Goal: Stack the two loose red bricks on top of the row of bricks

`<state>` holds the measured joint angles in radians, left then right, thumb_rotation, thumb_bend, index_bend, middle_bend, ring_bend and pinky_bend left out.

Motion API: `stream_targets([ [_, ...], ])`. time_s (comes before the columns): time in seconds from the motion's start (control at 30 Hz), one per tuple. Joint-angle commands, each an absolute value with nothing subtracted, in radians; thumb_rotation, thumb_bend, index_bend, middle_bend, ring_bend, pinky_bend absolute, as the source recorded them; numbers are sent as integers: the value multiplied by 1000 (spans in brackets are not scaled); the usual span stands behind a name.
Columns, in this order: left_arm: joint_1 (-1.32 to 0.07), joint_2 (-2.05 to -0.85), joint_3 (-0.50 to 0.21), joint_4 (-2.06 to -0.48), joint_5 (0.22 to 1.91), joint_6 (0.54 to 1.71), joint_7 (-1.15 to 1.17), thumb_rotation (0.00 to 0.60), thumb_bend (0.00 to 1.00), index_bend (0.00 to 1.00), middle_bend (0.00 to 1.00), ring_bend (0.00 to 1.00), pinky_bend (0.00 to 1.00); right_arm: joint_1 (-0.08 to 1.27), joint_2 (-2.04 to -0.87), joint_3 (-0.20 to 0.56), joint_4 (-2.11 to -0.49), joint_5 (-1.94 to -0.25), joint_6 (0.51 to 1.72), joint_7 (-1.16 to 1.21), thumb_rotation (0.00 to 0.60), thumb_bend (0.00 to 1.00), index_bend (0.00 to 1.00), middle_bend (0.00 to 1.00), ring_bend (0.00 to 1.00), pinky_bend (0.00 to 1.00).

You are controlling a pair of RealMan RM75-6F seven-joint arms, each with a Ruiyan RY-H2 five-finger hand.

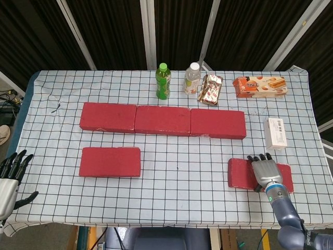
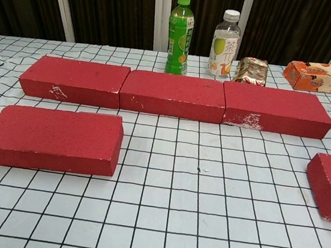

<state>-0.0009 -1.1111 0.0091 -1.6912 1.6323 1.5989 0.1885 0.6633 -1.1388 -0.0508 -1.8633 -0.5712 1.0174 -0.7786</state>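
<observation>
Currently the right hand [image 1: 265,169] grips the right loose brick [image 1: 242,173]; the left hand [image 1: 11,174] hangs open off the counter [image 1: 182,203]; the left loose brick [image 1: 110,162] sits before the row of bricks [image 1: 162,120].

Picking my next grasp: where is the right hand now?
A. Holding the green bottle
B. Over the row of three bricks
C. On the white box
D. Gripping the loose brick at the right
D: in the head view the right hand grips the right loose brick, in front of the row of bricks.
</observation>
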Motion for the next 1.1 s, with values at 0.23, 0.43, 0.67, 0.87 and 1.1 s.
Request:
stream_targets([
  [0.23, -1, -1108, 8, -1691, 1629, 1598, 184, 600, 16, 68, 0, 0, 106, 667, -1146, -59, -1868, -588, 1029, -771, 600, 154, 241, 302, 129, 0],
  [0.43, -1, -1108, 8, -1693, 1628, 1598, 181, 600, 16, 72, 0, 0, 106, 673, -1135, -58, -1887, -596, 1046, -774, 600, 153, 270, 307, 137, 0],
  [0.67, -5, -1108, 6, -1691, 1621, 1589, 179, 600, 16, 76, 0, 0, 106, 727, -1095, -36, -1968, -539, 1076, -843, 600, 155, 277, 319, 148, 0],
  [0.87, -11, -1108, 1, -1690, 1607, 1575, 176, 600, 16, 79, 0, 0, 106, 839, -1061, 23, -2068, -411, 1117, -959, 600, 153, 286, 324, 153, 0],
  [1.1, -16, -1106, -9, -1686, 1585, 1566, 163, 600, 16, 80, 0, 0, 106, 1065, -1097, 160, -2074, -75, 1083, -1089, 600, 154, 286, 324, 154, 0],
])
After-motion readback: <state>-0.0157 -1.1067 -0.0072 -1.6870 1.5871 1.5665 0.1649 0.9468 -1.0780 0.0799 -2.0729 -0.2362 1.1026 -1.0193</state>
